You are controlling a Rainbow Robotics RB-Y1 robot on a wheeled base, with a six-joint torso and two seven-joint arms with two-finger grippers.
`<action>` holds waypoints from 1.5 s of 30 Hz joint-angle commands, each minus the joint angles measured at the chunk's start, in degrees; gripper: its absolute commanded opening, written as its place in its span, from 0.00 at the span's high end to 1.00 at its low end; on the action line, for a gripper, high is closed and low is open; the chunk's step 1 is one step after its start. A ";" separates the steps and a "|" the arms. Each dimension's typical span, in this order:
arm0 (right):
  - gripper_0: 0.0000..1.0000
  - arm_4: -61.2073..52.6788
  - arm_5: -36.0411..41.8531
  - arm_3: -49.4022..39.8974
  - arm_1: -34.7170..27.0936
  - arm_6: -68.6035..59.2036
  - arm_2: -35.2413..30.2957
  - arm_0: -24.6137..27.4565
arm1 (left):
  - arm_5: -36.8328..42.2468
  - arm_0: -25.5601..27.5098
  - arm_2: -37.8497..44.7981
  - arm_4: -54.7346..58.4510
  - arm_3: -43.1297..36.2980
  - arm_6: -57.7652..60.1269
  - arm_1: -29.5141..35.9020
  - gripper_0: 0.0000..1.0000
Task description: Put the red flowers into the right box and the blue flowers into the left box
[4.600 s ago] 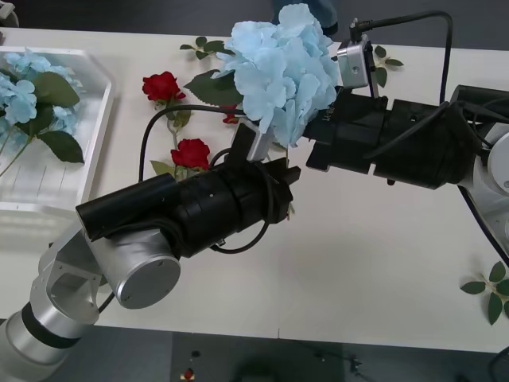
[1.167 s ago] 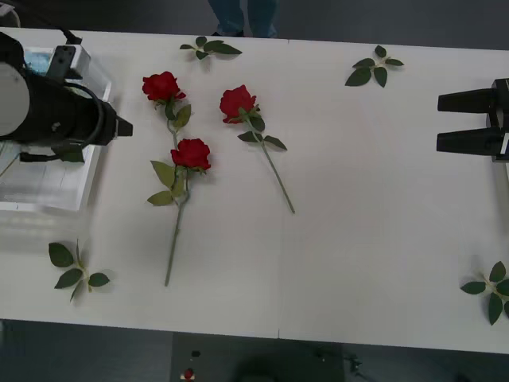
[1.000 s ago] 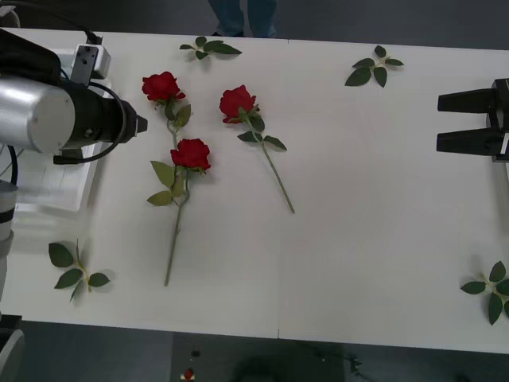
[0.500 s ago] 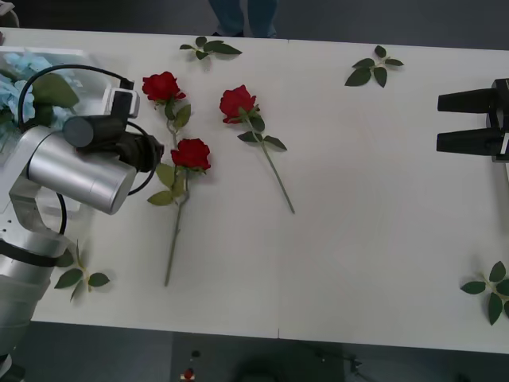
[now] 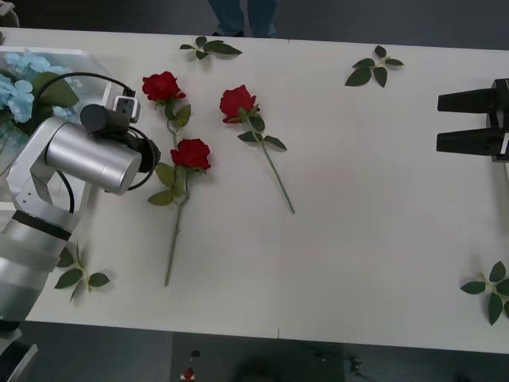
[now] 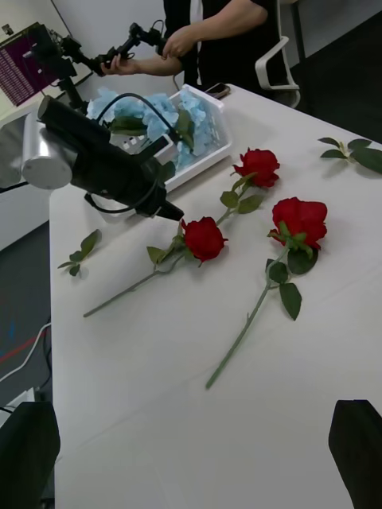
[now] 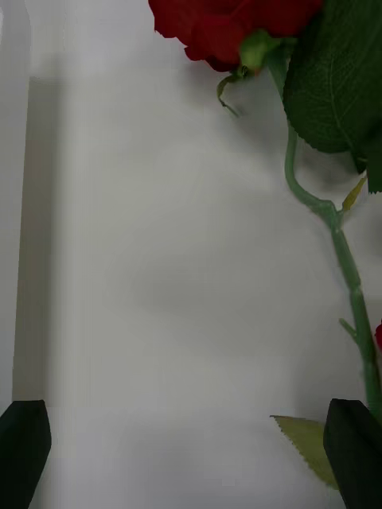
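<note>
Three red flowers lie mid-table: one rose point(image 5: 162, 85) at the back left, one point(image 5: 191, 153) nearer, one point(image 5: 237, 103) to their right. Pale blue flowers point(image 5: 17, 89) lie in the left box point(image 5: 56, 52), a translucent tray at the table's far left. My left gripper point(image 5: 153, 151) hangs low just left of the nearer rose point(image 6: 204, 237), its black fingers open with nothing between them. Its wrist view has a red bloom point(image 7: 231, 24) and a green stem point(image 7: 334, 231) close ahead. My right gripper point(image 5: 438, 122) waits open at the right edge. The right box is out of view.
Loose leaf sprigs lie at the back point(image 5: 211, 46), back right point(image 5: 374, 68), front left point(image 5: 75, 269) and front right point(image 5: 491, 290). Bare white table point(image 5: 366, 223) stretches between the roses and my right gripper.
The blue flower held up between both grippers earlier now lies in the left box. My left arm has swung from over the box rightward and down to the roses. My right arm has moved back to the right edge and opened its gripper.
</note>
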 commanded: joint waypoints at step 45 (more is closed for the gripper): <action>0.00 -0.71 0.17 -1.12 0.57 0.52 -0.58 -0.01 | -3.64 0.05 -0.66 -15.93 8.70 3.11 -13.02 0.00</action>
